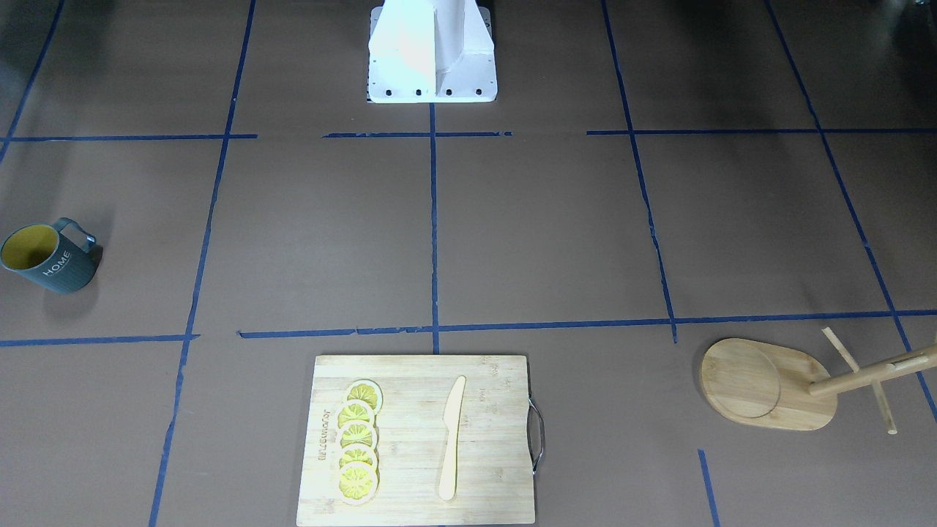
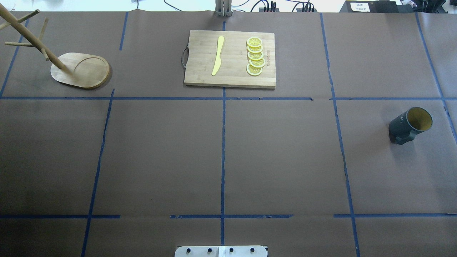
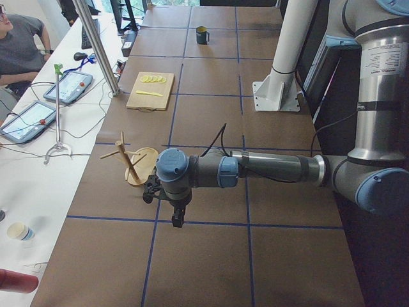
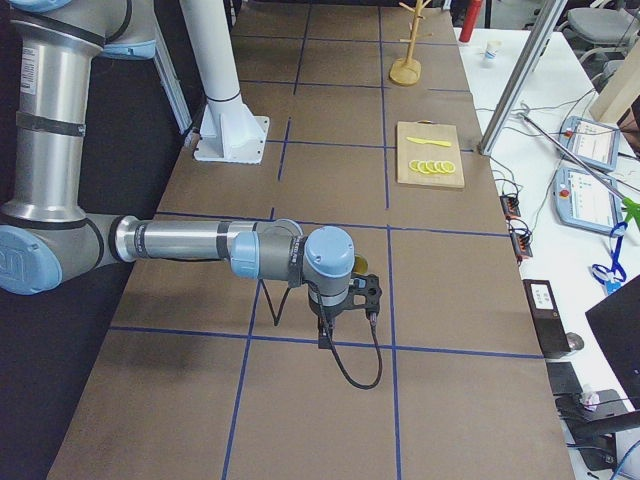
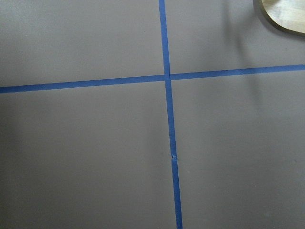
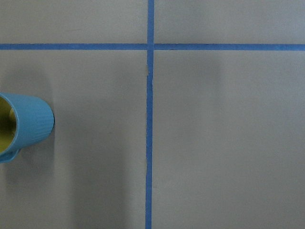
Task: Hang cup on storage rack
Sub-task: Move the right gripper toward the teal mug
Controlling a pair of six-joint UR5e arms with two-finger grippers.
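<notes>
The dark blue-grey cup (image 2: 410,123) with a yellow inside and "HOME" lettering stands on the table on the robot's right side (image 1: 47,256); its ribbed wall shows at the left edge of the right wrist view (image 6: 26,125). The wooden storage rack (image 2: 80,69) stands at the far left, its pole and pegs rising from an oval base (image 1: 768,384). My left gripper (image 3: 177,217) hangs above the table just in front of the rack. My right gripper (image 4: 327,335) hovers near the cup. Both show only in the side views, so I cannot tell whether they are open or shut.
A bamboo cutting board (image 2: 230,59) with lemon slices (image 2: 255,57) and a pale knife (image 2: 218,55) lies at the far middle. The robot's white base (image 1: 432,51) is at the near edge. Blue tape lines grid the brown table. A person (image 3: 19,48) sits beside the table.
</notes>
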